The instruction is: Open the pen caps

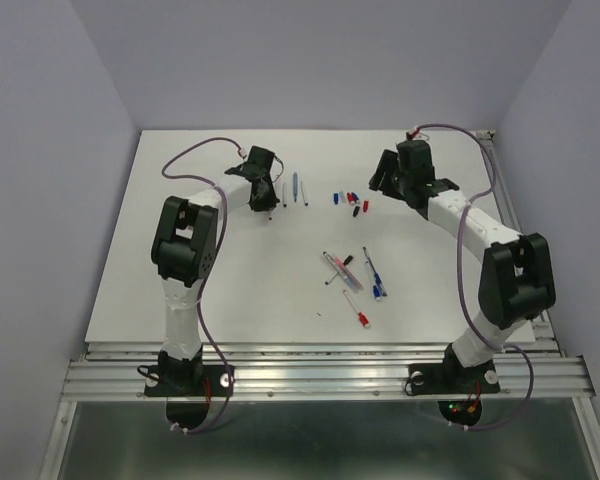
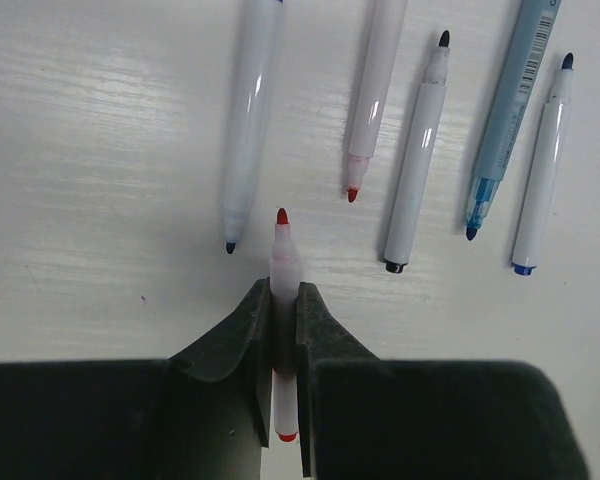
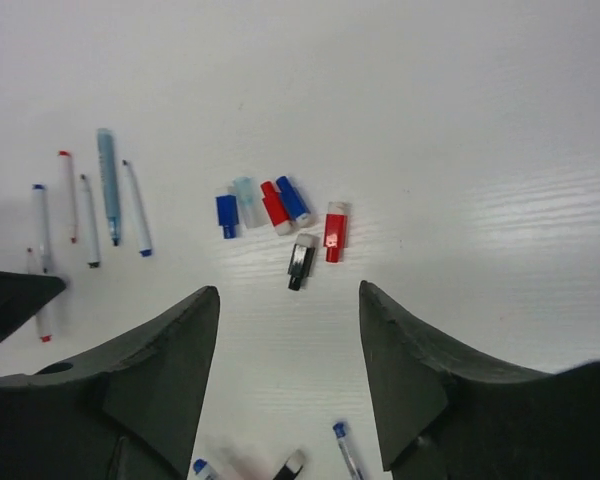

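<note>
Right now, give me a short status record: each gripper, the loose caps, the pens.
left gripper: shut on a thin white red-tipped pen, cap off
right gripper: open, empty, near the caps
small plastic caps: six loose in a cluster; red, blue, black, one clear
uncapped pens: five side by side beyond the held pen, four white, one pale blue
pens mid-table: several loose, seemingly still capped

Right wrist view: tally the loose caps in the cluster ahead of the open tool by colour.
Blue caps: 2
Red caps: 2
Black cap: 1
Pale see-through cap: 1
Total: 6
</note>
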Robot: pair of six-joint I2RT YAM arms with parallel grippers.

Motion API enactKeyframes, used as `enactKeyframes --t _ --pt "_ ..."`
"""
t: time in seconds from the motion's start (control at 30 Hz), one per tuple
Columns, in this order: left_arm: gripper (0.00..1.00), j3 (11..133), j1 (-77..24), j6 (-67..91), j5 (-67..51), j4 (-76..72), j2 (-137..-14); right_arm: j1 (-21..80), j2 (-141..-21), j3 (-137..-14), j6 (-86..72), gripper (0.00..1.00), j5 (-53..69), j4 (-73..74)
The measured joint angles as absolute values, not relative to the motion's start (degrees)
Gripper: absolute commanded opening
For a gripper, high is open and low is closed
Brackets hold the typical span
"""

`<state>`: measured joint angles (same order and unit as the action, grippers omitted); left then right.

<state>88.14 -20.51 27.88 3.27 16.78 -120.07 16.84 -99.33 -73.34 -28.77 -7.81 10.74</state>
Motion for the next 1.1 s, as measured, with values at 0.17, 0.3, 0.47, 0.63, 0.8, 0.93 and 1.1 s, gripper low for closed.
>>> enactKeyframes --t 0.17,0.3,0.47,0.63,0.8,0.93,1.1 --pt "0.43 89.3 -20.5 27.6 3.5 17.5 -120.7 16.8 -88.8 -67.3 -29.8 0.89 -7.0 9.9" --pt "0.52 89.4 -20.5 27.5 3.2 17.7 -120.7 16.8 -81.3 -62.0 -29.8 0.96 -5.9 11.1" --pt "0.61 89.0 -20.5 27.5 2.2 17.5 -120.3 16.8 -75.6 -59.3 -28.5 1.0 -3.4 12.8" --pt "0.81 85.4 -20.9 28.1 0.0 17.5 -115.9 16.8 -73.0 -58.4 -26.3 1.0 -0.3 15.7" --pt "0.99 81.2 -22.3 29.1 -2.9 16.9 -107.6 16.8 -72.9 -56.1 -24.6 1.0 0.6 20.0" --pt "0.99 76.7 -25.4 29.9 -3.4 15.1 -99.0 16.9 -74.3 -54.8 -23.5 1.0 1.2 22.4" --pt "0.99 68.9 -29.1 31.5 -4.9 12.7 -90.1 19.8 -78.1 -54.6 -22.9 0.99 -1.9 23.6"
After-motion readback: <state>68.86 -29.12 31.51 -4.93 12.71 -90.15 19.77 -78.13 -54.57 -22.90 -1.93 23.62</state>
